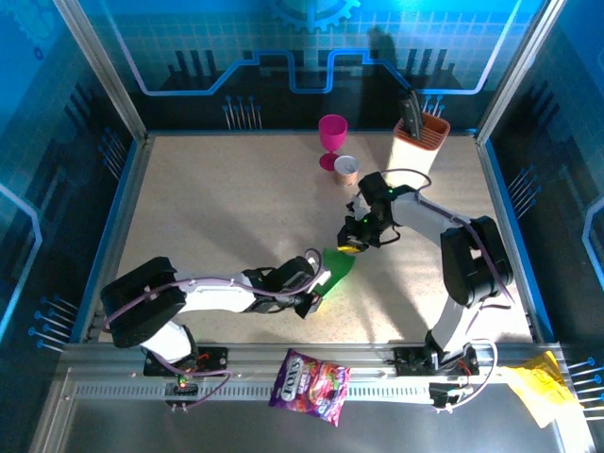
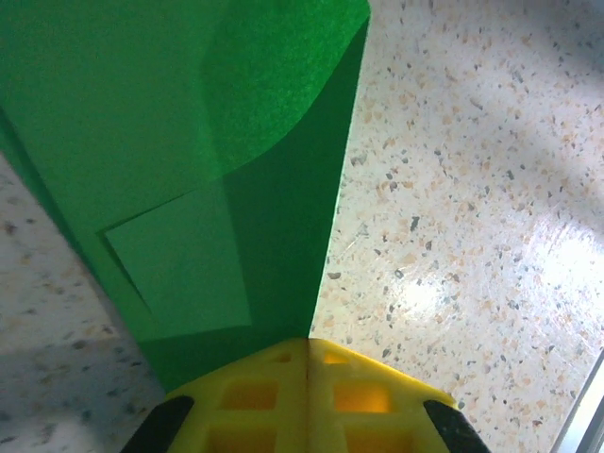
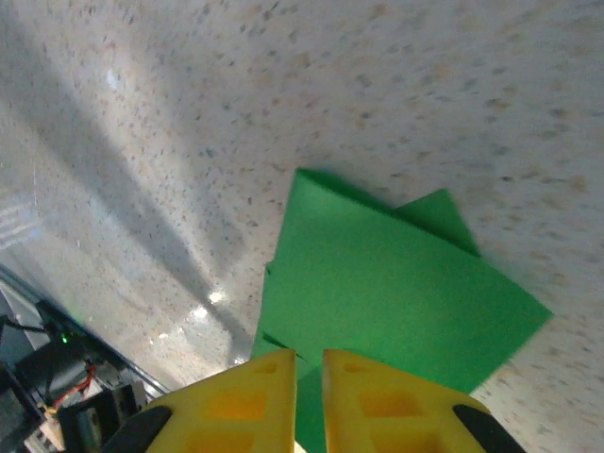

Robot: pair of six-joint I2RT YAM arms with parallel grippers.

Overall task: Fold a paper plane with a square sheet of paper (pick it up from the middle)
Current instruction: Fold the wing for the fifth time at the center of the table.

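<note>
One square sheet of paper (image 1: pixel 336 268), thin, matte and bright green, is folded into overlapping flaps with sharp creases and pointed corners. It sits near the middle of the speckled, stone-look desk (image 1: pixel 217 208), a little toward the near edge, held by one of two claws of moulded yellow plastic. The left claw (image 2: pixel 307 370) is clenched on the sheet's near end, its fingers meeting in a tight seam. The right claw (image 3: pixel 309 382) is still closing above the far end, green showing in the thin slit between its fingers. Toward the far edge stand one glossy pink goblet (image 1: pixel 331 139) and one small cup (image 1: pixel 346 170).
</note>
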